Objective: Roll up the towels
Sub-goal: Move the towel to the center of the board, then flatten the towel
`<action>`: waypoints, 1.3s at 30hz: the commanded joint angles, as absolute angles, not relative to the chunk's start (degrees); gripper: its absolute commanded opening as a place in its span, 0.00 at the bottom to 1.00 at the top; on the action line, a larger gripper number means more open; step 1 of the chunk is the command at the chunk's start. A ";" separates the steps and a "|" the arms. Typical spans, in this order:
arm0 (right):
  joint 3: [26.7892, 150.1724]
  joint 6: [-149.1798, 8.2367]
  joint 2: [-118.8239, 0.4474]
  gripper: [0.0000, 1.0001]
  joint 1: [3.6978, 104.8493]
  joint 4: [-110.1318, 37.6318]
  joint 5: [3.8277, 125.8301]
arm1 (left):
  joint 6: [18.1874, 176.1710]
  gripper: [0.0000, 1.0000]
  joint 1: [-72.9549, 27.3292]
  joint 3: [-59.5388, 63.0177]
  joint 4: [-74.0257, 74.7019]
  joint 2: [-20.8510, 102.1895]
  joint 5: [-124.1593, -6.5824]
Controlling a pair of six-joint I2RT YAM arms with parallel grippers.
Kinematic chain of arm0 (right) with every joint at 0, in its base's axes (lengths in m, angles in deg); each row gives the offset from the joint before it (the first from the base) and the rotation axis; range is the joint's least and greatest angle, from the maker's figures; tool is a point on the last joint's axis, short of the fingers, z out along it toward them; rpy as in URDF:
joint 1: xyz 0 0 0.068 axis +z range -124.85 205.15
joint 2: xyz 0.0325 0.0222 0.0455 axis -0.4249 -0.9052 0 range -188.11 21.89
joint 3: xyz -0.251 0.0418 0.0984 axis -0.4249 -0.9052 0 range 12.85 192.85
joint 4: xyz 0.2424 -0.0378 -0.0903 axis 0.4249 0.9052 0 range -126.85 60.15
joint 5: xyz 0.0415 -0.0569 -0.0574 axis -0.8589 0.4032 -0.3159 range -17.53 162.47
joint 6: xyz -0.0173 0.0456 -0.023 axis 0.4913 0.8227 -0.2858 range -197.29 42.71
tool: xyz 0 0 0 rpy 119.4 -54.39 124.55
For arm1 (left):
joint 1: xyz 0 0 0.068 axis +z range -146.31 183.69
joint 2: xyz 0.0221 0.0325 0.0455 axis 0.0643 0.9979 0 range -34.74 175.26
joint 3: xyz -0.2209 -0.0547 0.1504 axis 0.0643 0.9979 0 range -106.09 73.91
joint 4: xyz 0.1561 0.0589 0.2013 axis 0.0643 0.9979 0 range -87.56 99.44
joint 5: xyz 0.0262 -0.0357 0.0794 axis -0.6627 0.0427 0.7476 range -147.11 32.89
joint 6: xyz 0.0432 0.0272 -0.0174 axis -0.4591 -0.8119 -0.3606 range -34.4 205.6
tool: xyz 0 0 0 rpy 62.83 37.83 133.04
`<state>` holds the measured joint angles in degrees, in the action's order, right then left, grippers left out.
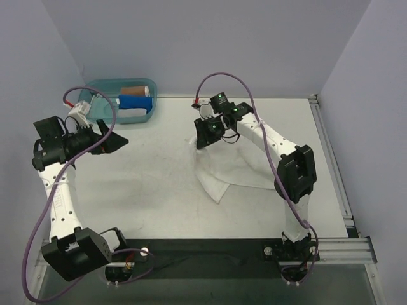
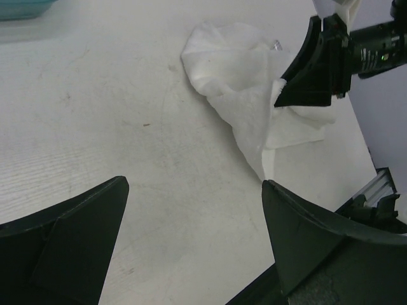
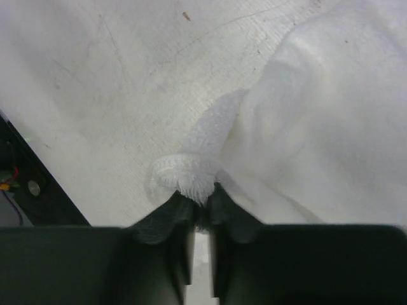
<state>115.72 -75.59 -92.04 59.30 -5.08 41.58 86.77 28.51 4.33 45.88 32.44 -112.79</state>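
Only starting: pinching a corner of the unrolled towel with the right fingers, holding the left fingers spread.

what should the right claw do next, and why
Probably draw the right claw, shut on an edge of the white towel, outward to spread the cloth flat: it lies bunched and folded over itself, not ready to roll, and the open left claw hangs clear of it.

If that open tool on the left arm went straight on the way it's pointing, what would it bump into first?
Probably the bare table: the left tool tilts down toward it. The white towel lies further on, so it likely wouldn't be reached first, though depth is hard to judge.
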 commanded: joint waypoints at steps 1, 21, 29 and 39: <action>115.95 -74.56 -92.02 0.37 54.86 -3.71 43.56 | 80.43 0.97 24.09 6.14 44.28 28.99 -108.12; 86.24 -94.61 -72.50 0.58 29.98 17.91 57.53 | 69.25 0.97 -37.69 14.42 28.37 48.21 -72.86; 86.41 -91.96 -79.79 0.59 27.08 16.33 55.68 | 67.14 0.95 -49.92 9.84 23.38 61.93 -67.48; 88.78 -91.00 -87.70 0.48 25.32 12.73 57.70 | 66.09 0.79 -53.35 7.12 21.51 70.46 -64.06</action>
